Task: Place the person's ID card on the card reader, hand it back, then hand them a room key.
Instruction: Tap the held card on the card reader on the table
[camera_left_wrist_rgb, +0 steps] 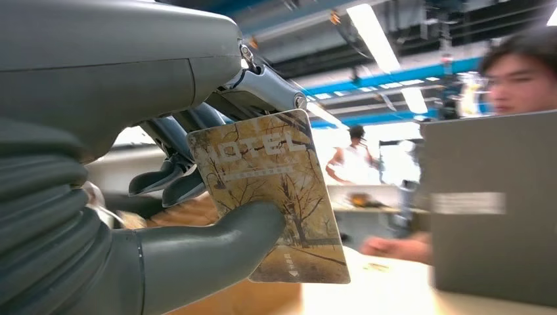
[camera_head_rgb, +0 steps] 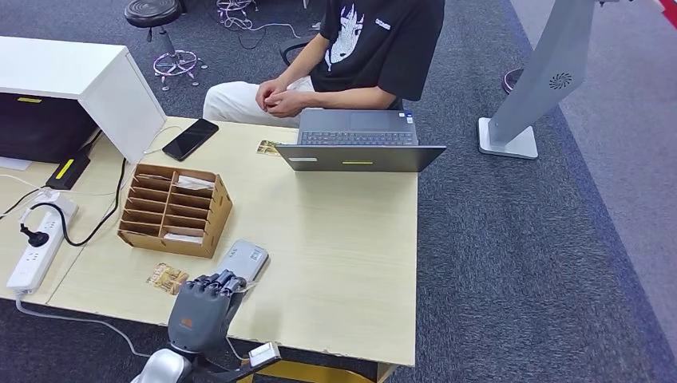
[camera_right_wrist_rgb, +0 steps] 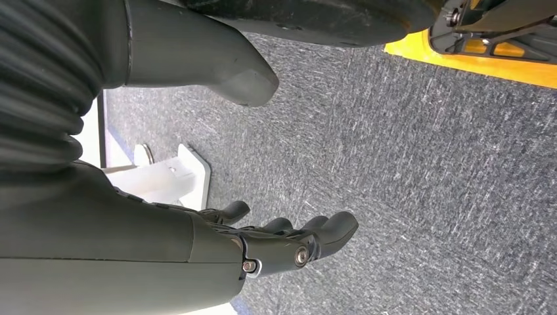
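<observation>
Your left hand pinches the brown, tree-printed hotel key card; right hand hangs empty, fingers loosely apart. Keep the pinch firm as you reach toward the seated person.

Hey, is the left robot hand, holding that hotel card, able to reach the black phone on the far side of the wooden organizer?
Probably not easily. The left robot hand already holds the tan hotel key card, and the brown wooden compartment box stands between it and the black smartphone.
</observation>
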